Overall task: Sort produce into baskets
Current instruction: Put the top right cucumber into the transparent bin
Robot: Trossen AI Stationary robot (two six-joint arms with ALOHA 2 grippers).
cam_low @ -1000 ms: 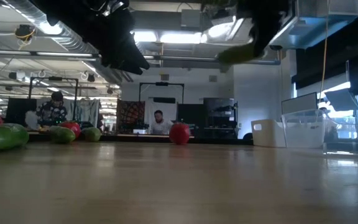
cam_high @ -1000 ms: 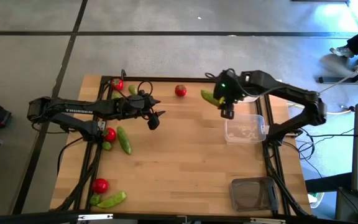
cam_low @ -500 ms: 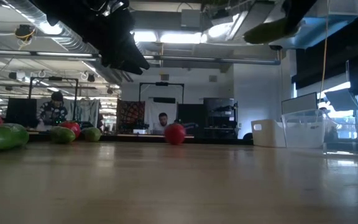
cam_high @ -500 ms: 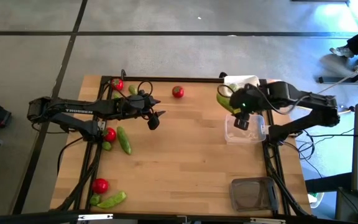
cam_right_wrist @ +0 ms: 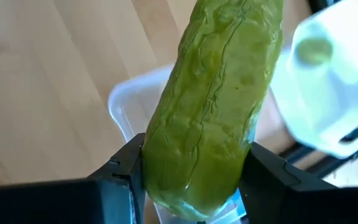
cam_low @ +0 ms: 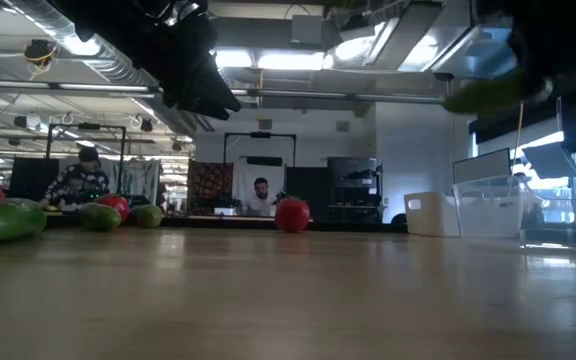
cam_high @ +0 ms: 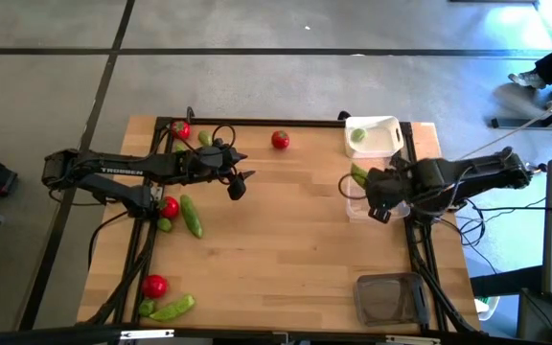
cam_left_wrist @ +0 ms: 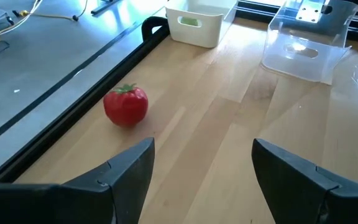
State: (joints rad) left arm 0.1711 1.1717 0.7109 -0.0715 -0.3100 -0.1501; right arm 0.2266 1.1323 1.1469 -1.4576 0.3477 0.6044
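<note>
My right gripper [cam_high: 377,205] is shut on an elongated green pod [cam_right_wrist: 213,106], which hangs over the far-left part of the clear basket [cam_high: 379,199]. Beyond it, at the far edge, stands the white basket [cam_high: 374,137] with a small green lime-like piece [cam_high: 357,135] inside. The dark grey basket [cam_high: 388,297] sits near the front right. My left gripper [cam_high: 238,186] hovers open above mid-table, left of centre. Ahead of it a red tomato [cam_left_wrist: 126,106] rests on the wood near the far edge. My right gripper pinches the pod between its two fingers [cam_right_wrist: 124,169], one on each long side [cam_right_wrist: 166,168] near one end. The fingers slant steeply down and lie across the pod. The pod's free length [cam_high: 357,174] juts toward the far left, clear of the basket.
More produce lies along the left side: a tomato [cam_high: 180,130] and a green piece [cam_high: 204,139] at the far left, a tomato [cam_high: 169,207] with a pod [cam_high: 192,217] midway, and a tomato [cam_high: 154,285] with a pod [cam_high: 172,308] near the front. People sit in the room behind.
My right gripper has carried the pod from the far side toward the table's right and near edges. It has sunk a little and rolled, and now stands over the clear basket. The white basket, earlier under the arm, now shows. The pod stays clear.
</note>
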